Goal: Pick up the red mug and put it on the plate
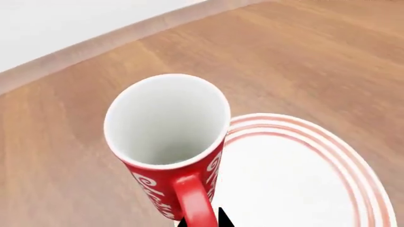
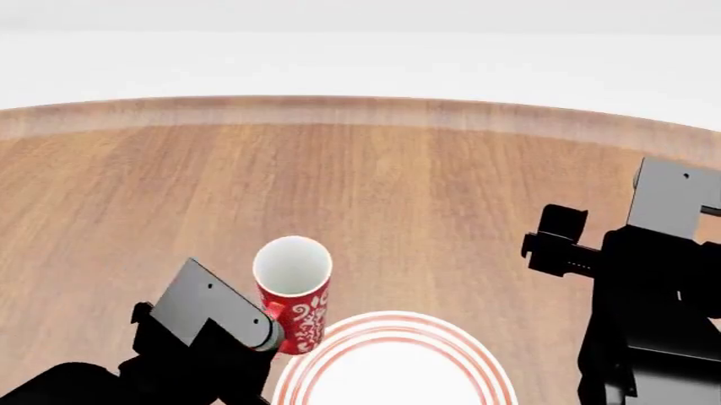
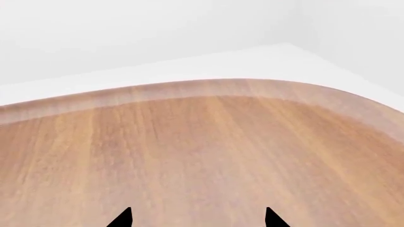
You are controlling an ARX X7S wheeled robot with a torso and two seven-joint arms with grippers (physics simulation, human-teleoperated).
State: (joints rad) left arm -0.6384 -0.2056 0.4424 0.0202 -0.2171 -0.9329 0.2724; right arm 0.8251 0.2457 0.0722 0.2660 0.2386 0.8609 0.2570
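Red mug (image 2: pixel 294 293) held by handle in closed left gripper (image 1: pixel 203 218), at plate's (image 2: pixel 474 363) 10 o'clock rim; right gripper (image 3: pixel 198 218) spread wide, nothing held.

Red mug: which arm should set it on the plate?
Left. The left gripper is at the red mug by its handle, right beside the plate. The right gripper is open over bare table, away from both.

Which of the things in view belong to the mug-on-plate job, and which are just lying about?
Part of the job: red mug, plate, left gripper closed on the mug's handle.

Not part of it: right gripper, open and holding nothing over the bare wooden table. Nothing else is lying about.
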